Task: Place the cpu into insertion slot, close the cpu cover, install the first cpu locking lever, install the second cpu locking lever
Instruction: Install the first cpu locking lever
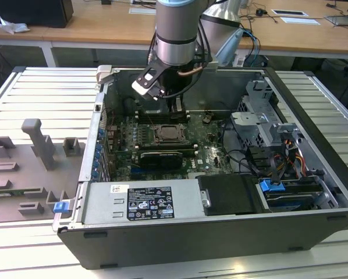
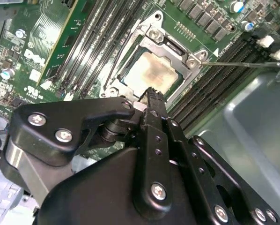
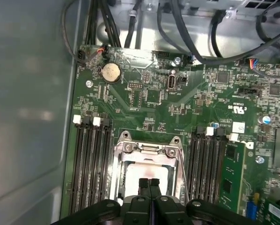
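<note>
The cpu [image 3: 134, 174] lies flat in the insertion slot [image 1: 167, 135] on the green motherboard, its pale metal top showing a brownish stain [image 2: 151, 72]. The silvery cpu cover [image 3: 147, 149] lies down around it, framing the chip [image 2: 154, 33]. From one corner of the socket a thin metal locking lever [image 2: 238, 64] sticks out over the memory slots. My gripper [image 3: 150, 185] hovers just above the chip's near edge [image 2: 151, 93], shut, with its black fingers pressed together and nothing between them. In the exterior view my gripper [image 1: 175, 107] hangs inside the open computer case.
Long black memory slots [image 3: 86, 164] flank the socket on both sides [image 3: 208, 159]. The case's grey wall [image 3: 32, 103] is close by. Cables [image 3: 187, 33] run past the board's far edge. A power supply [image 1: 145, 203] and a drive cage [image 1: 261, 122] fill the case's other parts.
</note>
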`<act>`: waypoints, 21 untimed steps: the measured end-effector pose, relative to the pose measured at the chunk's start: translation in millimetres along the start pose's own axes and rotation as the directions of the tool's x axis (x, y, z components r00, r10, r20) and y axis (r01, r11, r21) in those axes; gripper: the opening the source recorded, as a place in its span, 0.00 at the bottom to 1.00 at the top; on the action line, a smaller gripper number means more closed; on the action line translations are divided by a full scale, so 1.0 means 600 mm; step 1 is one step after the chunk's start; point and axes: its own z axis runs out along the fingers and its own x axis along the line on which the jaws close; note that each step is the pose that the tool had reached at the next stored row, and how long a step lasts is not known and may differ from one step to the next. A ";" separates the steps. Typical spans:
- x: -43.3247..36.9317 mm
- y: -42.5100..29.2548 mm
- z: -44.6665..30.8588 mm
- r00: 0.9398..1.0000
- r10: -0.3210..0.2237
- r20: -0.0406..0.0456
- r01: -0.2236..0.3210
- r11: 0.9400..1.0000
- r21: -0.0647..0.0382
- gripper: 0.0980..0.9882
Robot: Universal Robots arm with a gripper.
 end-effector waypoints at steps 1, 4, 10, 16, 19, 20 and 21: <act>0.000 0.000 -0.006 1.000 0.000 0.000 0.000 1.000 0.000 0.01; 0.001 0.001 -0.022 1.000 0.000 0.000 0.000 1.000 0.002 0.01; 0.001 0.002 -0.027 0.997 -0.081 -0.004 0.081 0.997 0.007 0.01; 0.001 0.002 -0.026 0.993 -0.121 -0.006 0.121 0.993 0.011 0.01; 0.001 0.002 -0.026 0.990 -0.143 -0.007 0.143 0.990 0.011 0.01; 0.001 0.002 -0.026 0.988 -0.154 -0.008 0.154 0.988 0.011 0.01; 0.001 0.002 -0.026 0.987 -0.161 -0.008 0.161 0.987 0.011 0.01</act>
